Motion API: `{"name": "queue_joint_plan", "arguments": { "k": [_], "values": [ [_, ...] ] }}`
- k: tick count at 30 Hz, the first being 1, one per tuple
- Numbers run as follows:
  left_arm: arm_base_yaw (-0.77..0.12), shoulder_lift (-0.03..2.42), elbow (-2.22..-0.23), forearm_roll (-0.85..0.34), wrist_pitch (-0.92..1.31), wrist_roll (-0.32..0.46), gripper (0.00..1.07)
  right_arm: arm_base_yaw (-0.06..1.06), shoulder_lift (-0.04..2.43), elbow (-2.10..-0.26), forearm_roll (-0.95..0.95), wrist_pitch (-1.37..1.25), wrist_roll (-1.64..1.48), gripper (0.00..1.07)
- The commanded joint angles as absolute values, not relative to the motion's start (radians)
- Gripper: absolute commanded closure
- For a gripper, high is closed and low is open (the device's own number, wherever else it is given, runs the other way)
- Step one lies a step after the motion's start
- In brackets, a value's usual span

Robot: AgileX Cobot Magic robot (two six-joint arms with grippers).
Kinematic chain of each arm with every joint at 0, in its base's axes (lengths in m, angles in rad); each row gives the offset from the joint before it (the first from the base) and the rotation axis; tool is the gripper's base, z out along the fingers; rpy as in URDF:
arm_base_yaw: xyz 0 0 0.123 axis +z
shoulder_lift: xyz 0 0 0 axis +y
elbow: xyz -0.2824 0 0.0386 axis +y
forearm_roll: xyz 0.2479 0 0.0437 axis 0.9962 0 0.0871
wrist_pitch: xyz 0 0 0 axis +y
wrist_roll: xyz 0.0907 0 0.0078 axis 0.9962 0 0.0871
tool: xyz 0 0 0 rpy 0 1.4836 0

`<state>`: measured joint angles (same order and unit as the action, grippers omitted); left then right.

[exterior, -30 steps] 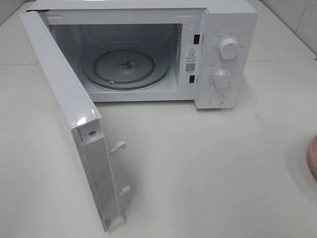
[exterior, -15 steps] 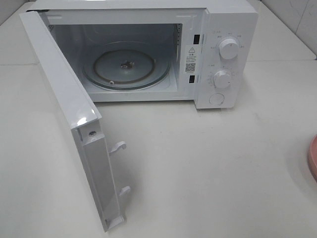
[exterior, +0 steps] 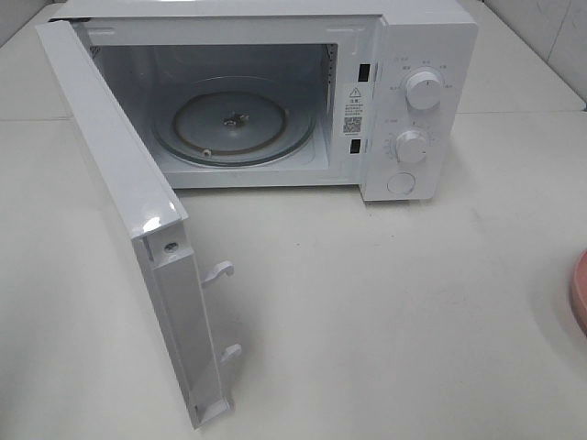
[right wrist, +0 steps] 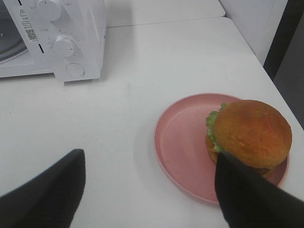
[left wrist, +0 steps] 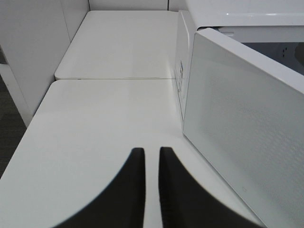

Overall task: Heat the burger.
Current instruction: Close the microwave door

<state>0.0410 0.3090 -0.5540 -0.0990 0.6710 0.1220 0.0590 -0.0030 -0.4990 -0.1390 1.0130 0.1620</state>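
A white microwave [exterior: 275,92] stands at the back of the white table [exterior: 385,302] with its door [exterior: 124,197] swung wide to the left, and the glass turntable [exterior: 234,124] inside lies bare. Two dials [exterior: 423,90] and a round button [exterior: 401,183] sit on its control panel to the right of the cavity. The burger [right wrist: 249,133] rests on a pink plate [right wrist: 183,142] on the table, well to the right of the microwave, with green lettuce showing under its glossy bun (in the high view only a sliver of the plate's rim peeks in at the right edge). The right gripper [right wrist: 149,190] hangs above the table near the plate with its fingers [right wrist: 52,190] spread wide apart, holding nothing; one finger overlaps the burger's edge in the wrist view, though contact cannot be judged. The left gripper [left wrist: 147,161] hovers over the table beside the outer face of the door, its fingers [left wrist: 126,190] nearly together with a thin gap and nothing between them.
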Motion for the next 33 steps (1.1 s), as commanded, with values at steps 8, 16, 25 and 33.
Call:
{"name": "queue_joint_plan", "arguments": {
  "k": [8,16,25,33],
  "values": [
    [0.041,0.459,-0.469,-0.111,0.250,0.130,1.06,0.056,-0.032,-0.497,-0.138,1.007,0.152,0.33],
    [0.041,0.626,-0.356,-0.107,-0.130,0.129,1.06,0.056,-0.032,-0.497,-0.138,1.007,0.152,0.33],
    [0.041,0.813,-0.274,-0.055,-0.418,0.101,1.06,0.056,-0.032,-0.497,-0.138,1.007,0.152,0.33],
    [0.041,1.034,-0.271,0.269,-0.636,-0.185,1.06,0.056,-0.032,-0.497,-0.138,1.007,0.152,0.33]
  ]
}}
